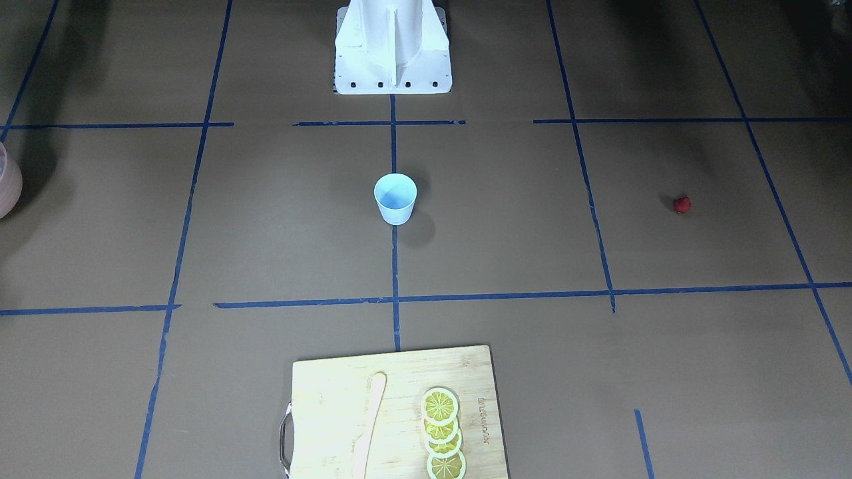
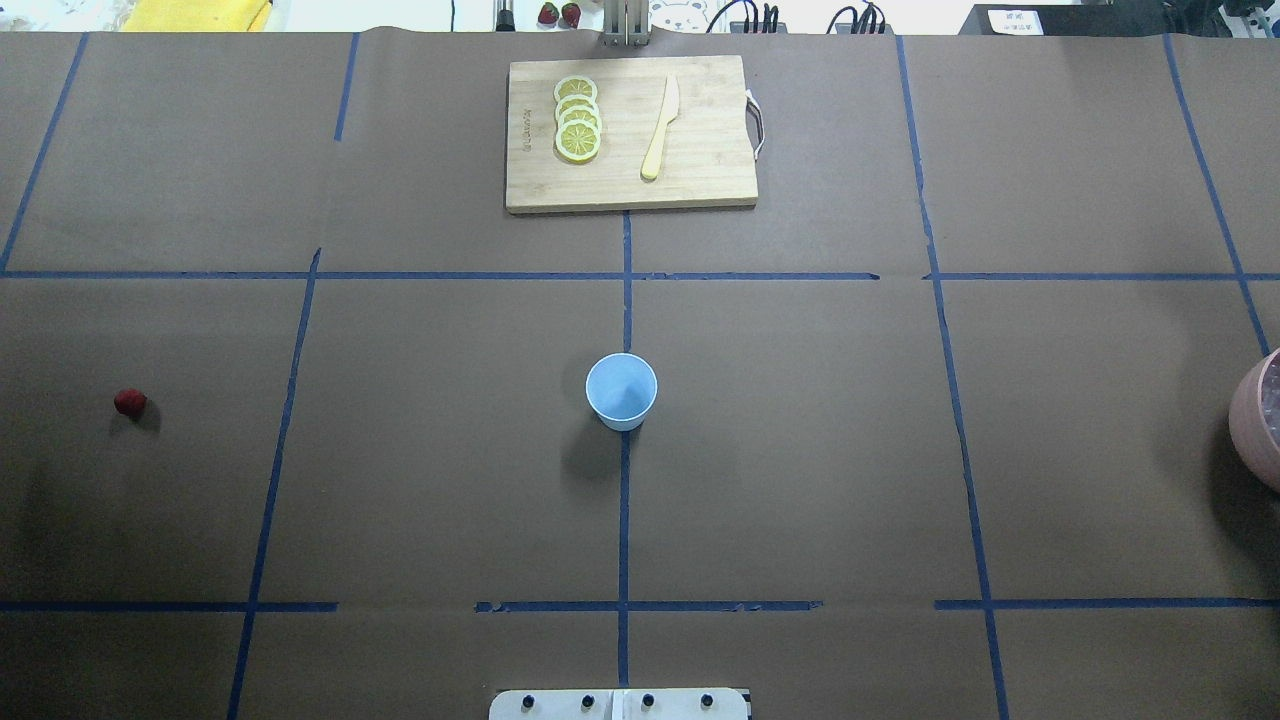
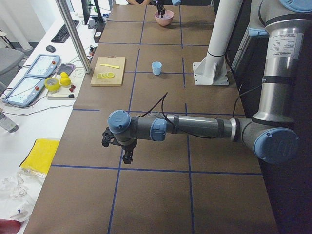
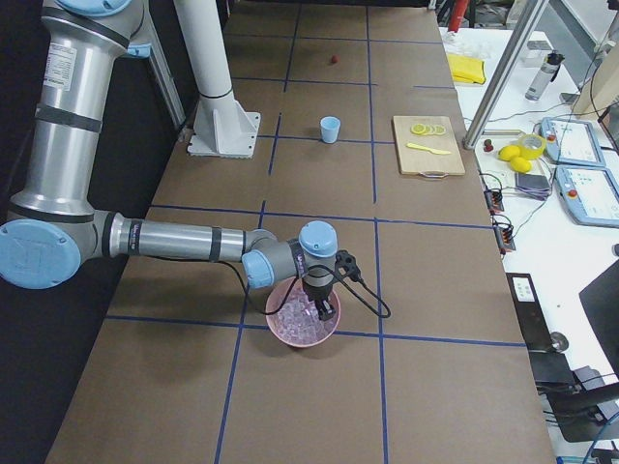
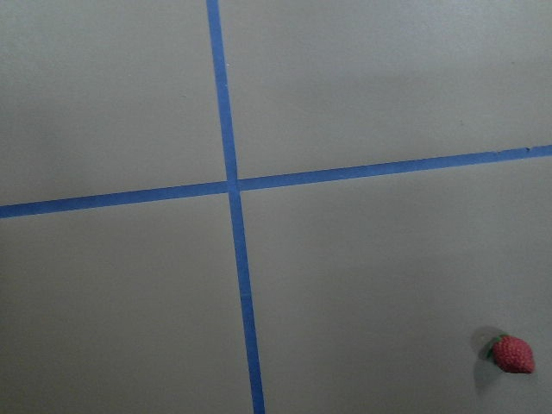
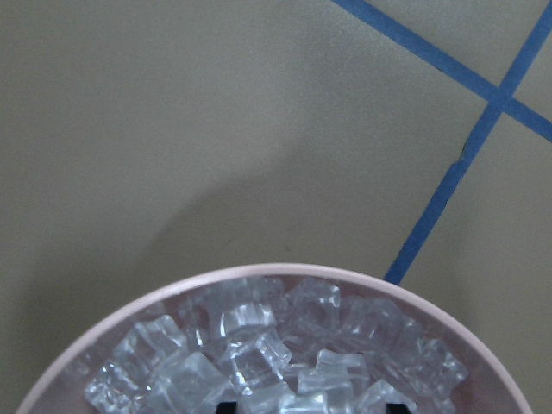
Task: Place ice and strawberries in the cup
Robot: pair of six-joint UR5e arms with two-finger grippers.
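**Right pincer over the ice bowl**

We see the small pale-blue tapered cup (image 2: 621, 390) upright mid-desk (image 2: 800, 450). The tiny red strawberry (image 2: 130, 402) lies well apart, on the left pincer's (image 3: 127, 157) side. The right pincer (image 4: 327, 311) hangs over the pink round bowl (image 6: 285, 274) of clear ice cubes (image 6: 259, 354). We cannot tell either pincer's opening.

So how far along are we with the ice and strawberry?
Nothing done: the pale blue tapered cup looks empty. In hand: right gripper is at the clear ice cubes in the pink bowl; left gripper hovers near the small red strawberry. Both items left to load.
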